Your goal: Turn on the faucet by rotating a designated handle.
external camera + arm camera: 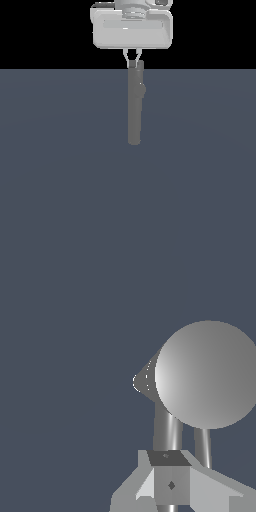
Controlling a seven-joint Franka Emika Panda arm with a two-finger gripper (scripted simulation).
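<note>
The faucet (134, 110) is a long matte grey cylinder on the dark floor, with a small side bump (143, 90). My gripper (133, 64) hangs fingers-down at the cylinder's far end, with the fingers drawn together there. In the wrist view the faucet's rounded body (207, 373) sits close up at the upper right, with a pointed bump (142, 381) on its side. Two grey rods run from it: a wider one (167, 431) reaches my gripper (171, 476), and a thinner one (202, 448) passes beside it. I cannot tell which rod is the handle, nor whether anything is pinched.
A flat dark blue-grey floor (60, 175) spreads around the faucet in the exterior view. The background above the floor's far edge is black. No other objects show.
</note>
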